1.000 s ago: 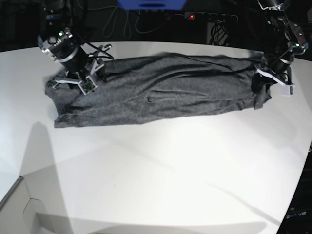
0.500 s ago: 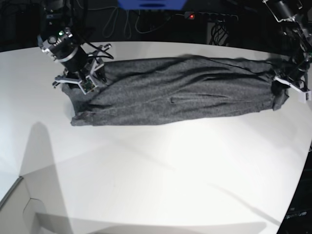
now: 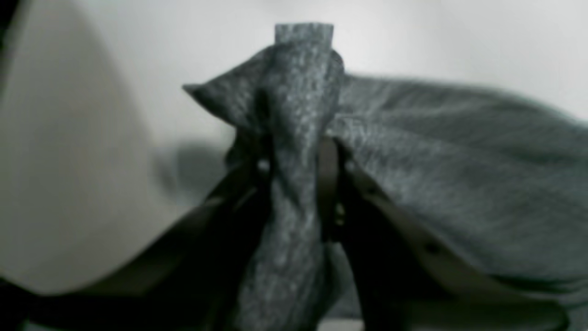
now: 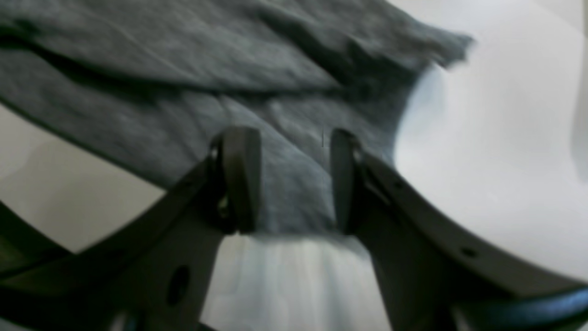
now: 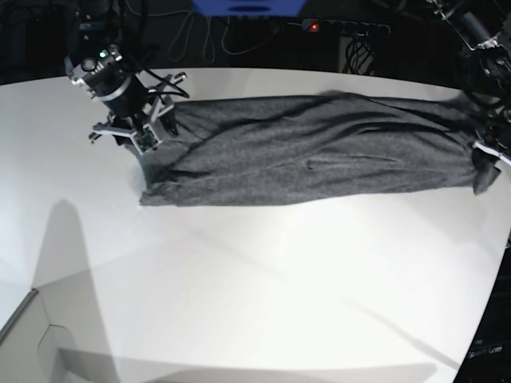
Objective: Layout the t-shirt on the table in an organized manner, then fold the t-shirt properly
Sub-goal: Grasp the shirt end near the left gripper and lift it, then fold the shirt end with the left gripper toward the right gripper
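shirt dragged toward left arm's side

pulled further along the table (image 5: pixel 255 279) than a moment ago, t-shirt (image 5: pixel 319 159) now a long dark grey heathered band, creased, sleeves tucked out of sight; layout unfinished. left gripper (image 3: pixel 296 170) pinching a bunched end of cloth. right gripper (image 4: pixel 287 179) spread, straddling fabric at the opposite end, gripping nothing.

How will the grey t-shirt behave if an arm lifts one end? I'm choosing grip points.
Probably floppy: the t-shirt bunches into a twisted wad where the left gripper pinches it. It likely slides along as one piece, though creases run along its length on the table.
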